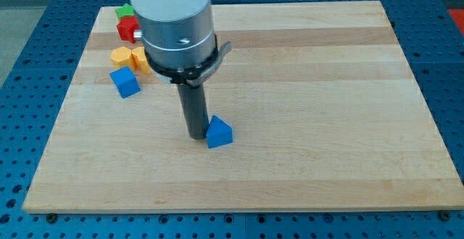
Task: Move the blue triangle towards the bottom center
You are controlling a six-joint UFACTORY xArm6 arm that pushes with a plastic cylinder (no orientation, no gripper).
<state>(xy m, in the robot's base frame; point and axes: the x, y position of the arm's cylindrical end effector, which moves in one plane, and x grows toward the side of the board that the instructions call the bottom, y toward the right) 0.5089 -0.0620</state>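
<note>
On a blue perforated work surface (29,65) lies a large pale wooden board (326,87), and everything else is placed here relative to that board. Coming down from the view's top over the board's upper left part is the arm (170,14), a wide white and grey cylinder ending in a dark collar, and from it a straight dark rod (193,108) reaches down to the wood. My tip (196,137) rests on the board a little left of its middle, and it has no jaws and holds nothing; it is only a plain rod end. Just to the right of my tip, touching it or very nearly so, sits the blue triangle (219,133), also a little left of the board's middle and somewhat below it. Well apart from these, near the board's upper left corner, is a cluster of small blocks: a blue cube (125,82) lowest, a yellow block (120,55) of rounded shape above it, an orange block (140,59) partly hidden by the arm, a red block (127,29) higher up, and a green block (126,11) closest to the board's top edge.
</note>
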